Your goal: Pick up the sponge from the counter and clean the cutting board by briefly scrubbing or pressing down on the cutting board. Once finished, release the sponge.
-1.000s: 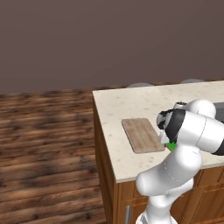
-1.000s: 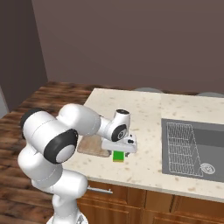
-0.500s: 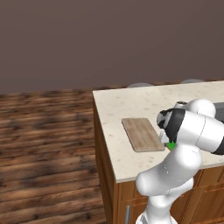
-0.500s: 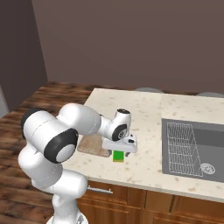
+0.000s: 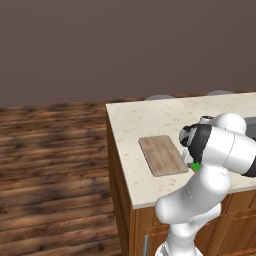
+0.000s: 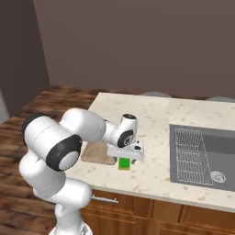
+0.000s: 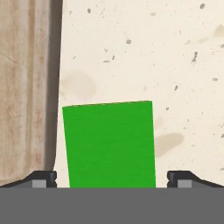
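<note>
Low in the hand view, the sponge (image 7: 109, 144) fills the lower centre of the frame as a bright green rectangle lying flat on the counter (image 7: 175, 57). The two dark fingertips (image 7: 41, 178) show at the bottom edge, one to the lower left and one to the lower right of the sponge, each standing clear of its side with pale counter visible between. So the jaws are spread wide, astride the sponge and not gripping it. The gripper (image 7: 109, 181) sits directly above the sponge's near end.

Along the left edge of that frame runs the board (image 7: 24, 87), its wood grain vertical, with a dark shadowed rim next to a narrow strip of counter; the sponge lies just beside it, not touching.

From the right base view, the gripper (image 6: 125, 156) is at the middle of the frame, pointing down at the sponge (image 6: 124, 163), whose green top and yellow lower layer show just under the white hand. The board (image 6: 95, 154) lies to the left of it, partly hidden behind the arm. A sink (image 6: 204, 153) with a wire rack takes up the right side of the counter (image 6: 151, 114).

From the left base view, the board (image 5: 162, 154) sits at centre, and a sliver of green sponge (image 5: 195, 166) peeks out beside the arm at centre right.
</note>
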